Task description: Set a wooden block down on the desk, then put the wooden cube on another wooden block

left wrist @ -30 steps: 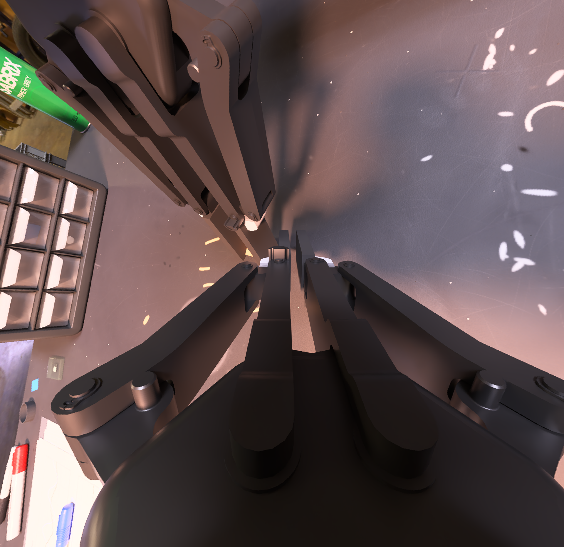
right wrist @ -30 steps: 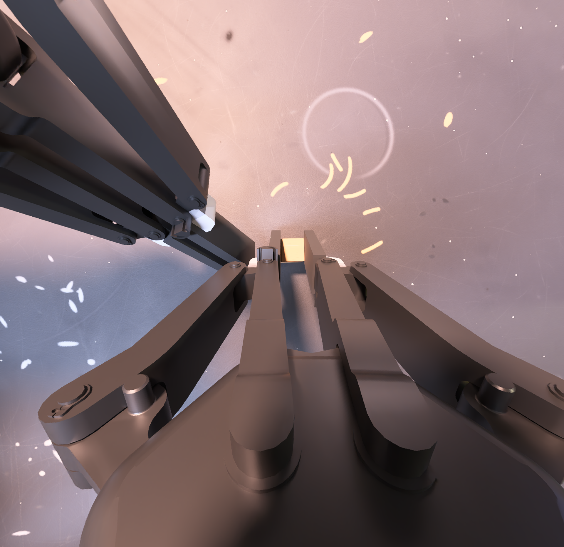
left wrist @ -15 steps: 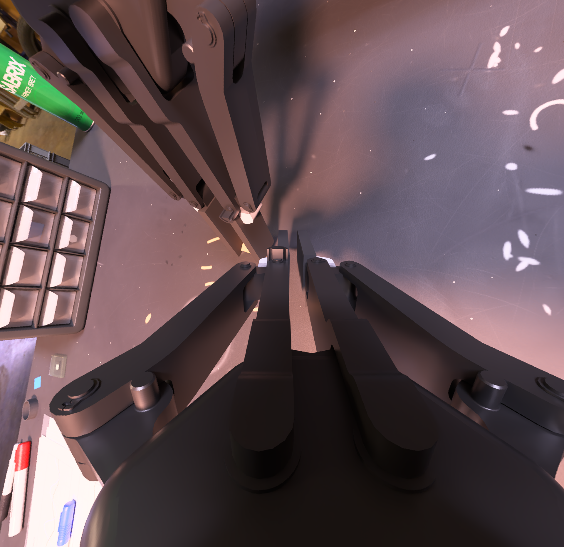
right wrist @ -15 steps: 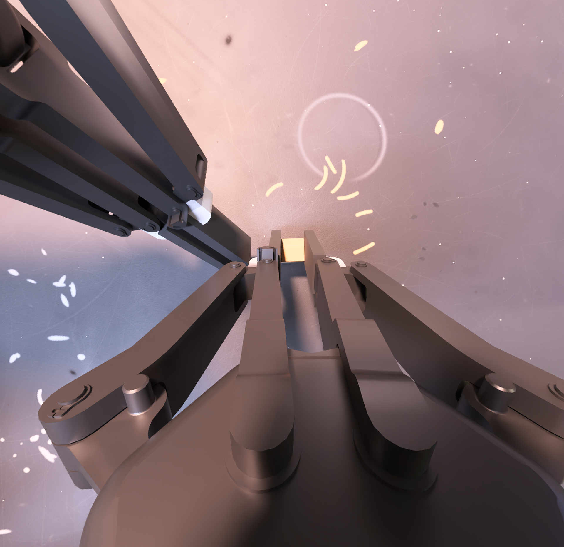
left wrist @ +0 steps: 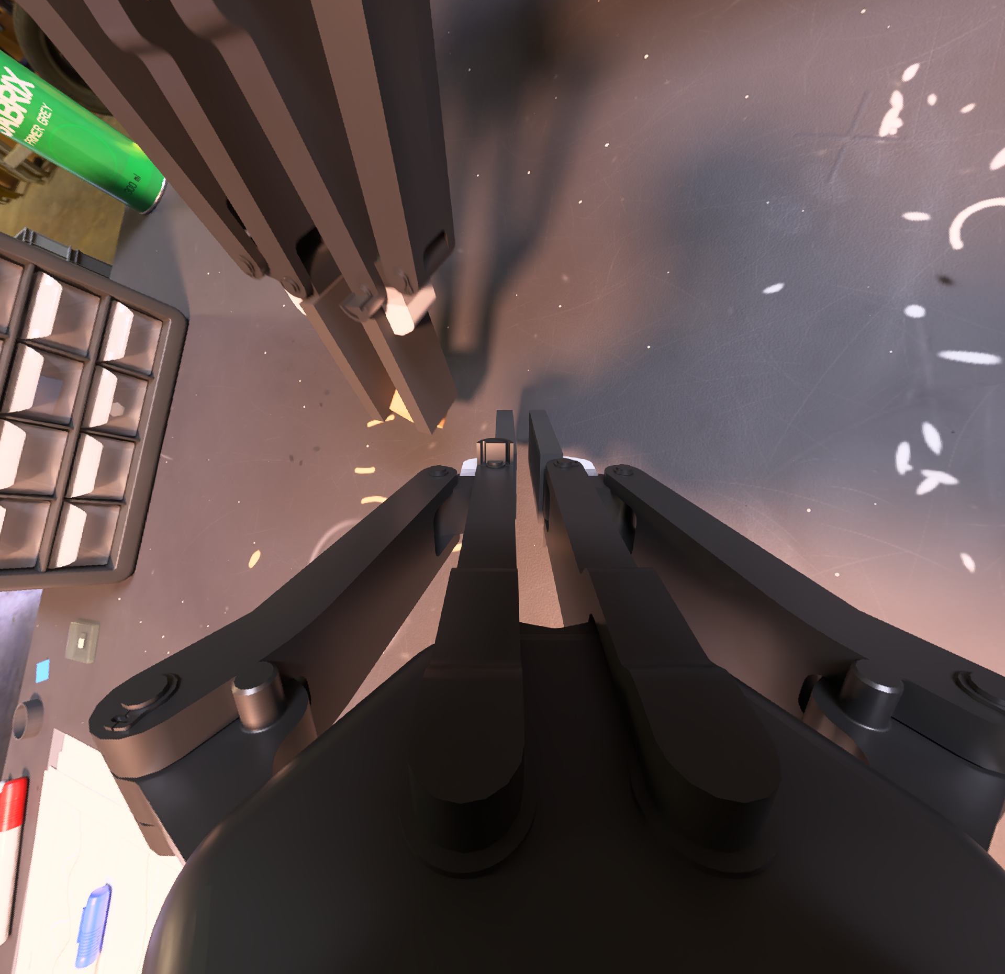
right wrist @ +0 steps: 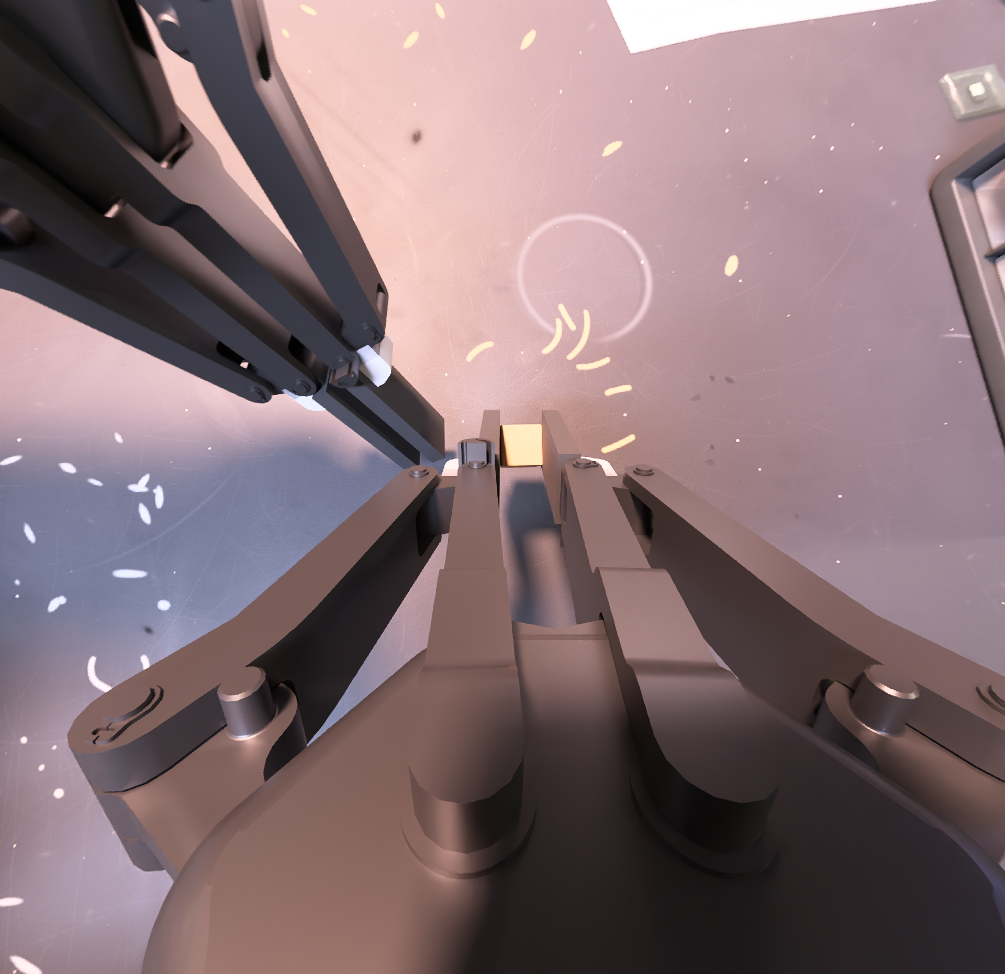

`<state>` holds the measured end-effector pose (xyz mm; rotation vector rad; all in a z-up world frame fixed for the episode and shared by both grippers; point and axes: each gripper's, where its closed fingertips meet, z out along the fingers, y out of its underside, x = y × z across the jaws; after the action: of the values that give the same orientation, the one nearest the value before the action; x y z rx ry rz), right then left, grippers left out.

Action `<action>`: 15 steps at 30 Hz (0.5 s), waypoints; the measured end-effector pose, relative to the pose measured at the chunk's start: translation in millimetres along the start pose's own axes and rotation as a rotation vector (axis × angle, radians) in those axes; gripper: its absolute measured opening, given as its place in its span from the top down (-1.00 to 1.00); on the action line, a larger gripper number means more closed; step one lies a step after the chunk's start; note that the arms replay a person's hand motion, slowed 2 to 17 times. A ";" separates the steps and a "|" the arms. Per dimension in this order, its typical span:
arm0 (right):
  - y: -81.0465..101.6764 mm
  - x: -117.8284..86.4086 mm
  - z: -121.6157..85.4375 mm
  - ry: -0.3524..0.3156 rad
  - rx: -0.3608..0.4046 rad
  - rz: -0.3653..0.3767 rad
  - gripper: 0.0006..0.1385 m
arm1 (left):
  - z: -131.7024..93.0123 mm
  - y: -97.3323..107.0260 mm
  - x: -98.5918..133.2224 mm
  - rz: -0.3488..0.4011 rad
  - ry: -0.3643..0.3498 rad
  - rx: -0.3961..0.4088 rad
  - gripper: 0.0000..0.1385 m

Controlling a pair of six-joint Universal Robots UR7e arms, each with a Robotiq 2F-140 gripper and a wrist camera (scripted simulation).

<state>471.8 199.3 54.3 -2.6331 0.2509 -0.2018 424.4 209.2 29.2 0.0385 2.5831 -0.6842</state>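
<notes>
My right gripper (right wrist: pixel 521 431) is shut on a small light wooden cube (right wrist: pixel 521 445) and holds it above the desk (right wrist: pixel 707 458). In the left wrist view the right gripper (left wrist: pixel 414 417) hangs at upper left, and a sliver of the cube (left wrist: pixel 401 404) shows between its fingers. My left gripper (left wrist: pixel 521 423) is shut with only a thin slit between its fingers and nothing in it. It shows in the right wrist view (right wrist: pixel 419 437) just left of the cube. No other wooden block is in view.
A grey compartment tray (left wrist: pixel 147 447) lies at the left, also at the right edge of the right wrist view (right wrist: pixel 946 230). A green can (left wrist: pixel 81 137), a small square switch (left wrist: pixel 81 642), a red-and-white marker (left wrist: pixel 11 839) and white paper (right wrist: pixel 761 2) lie around.
My right gripper has risen with the cube, so more of the desk, the tray and the paper show. My left gripper stays shut and has hardly moved.
</notes>
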 end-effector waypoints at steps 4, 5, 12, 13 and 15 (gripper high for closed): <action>-0.7 1.8 -17.8 0.009 0.028 -0.013 0.71 | 0.0 -0.1 0.1 -0.006 0.008 -0.003 0.89; -0.2 2.8 -22.8 0.013 0.033 -0.014 0.71 | 0.0 0.0 0.1 -0.010 0.010 -0.003 0.89; 5.0 9.1 -66.6 0.043 0.096 -0.040 0.71 | -0.4 0.2 0.1 -0.038 0.033 0.005 0.90; 6.9 10.4 -73.8 0.049 0.104 -0.041 0.71 | -0.5 0.3 0.0 -0.042 0.037 0.005 0.90; 12.3 14.3 -88.7 0.065 0.116 -0.033 0.71 | -0.7 0.8 -0.1 -0.050 0.043 0.005 0.90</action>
<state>467.4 145.5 127.1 -2.5198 0.2105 -0.3039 424.3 210.3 29.5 -0.0096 2.6317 -0.7159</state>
